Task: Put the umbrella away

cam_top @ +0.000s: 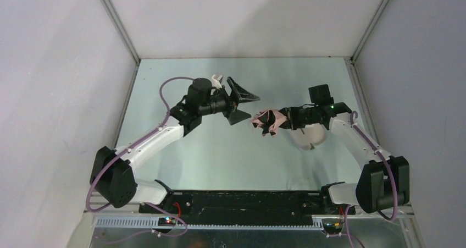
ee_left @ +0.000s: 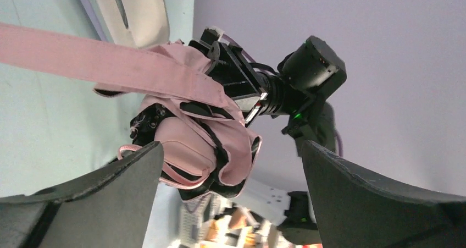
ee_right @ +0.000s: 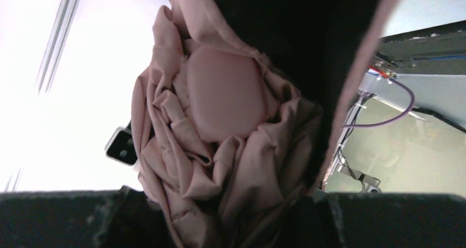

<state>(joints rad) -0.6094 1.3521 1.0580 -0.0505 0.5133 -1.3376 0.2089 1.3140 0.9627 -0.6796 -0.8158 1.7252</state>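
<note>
Folding step: right claw (cam_top: 284, 119) is clamping the bunched umbrella (cam_top: 267, 121) midair, left claw (cam_top: 248, 106) is gaping empty nearby, probably needing to gather loose fabric next

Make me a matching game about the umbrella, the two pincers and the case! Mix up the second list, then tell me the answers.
Things:
1. umbrella
2. left pincer
3. right pincer
4. case

States:
a. open, holding nothing
b. pink and scrunched up, held off the ground
c. pale, lying down, not held
d. shut on something

Pairs: 1-b, 2-a, 3-d, 4-c
</note>
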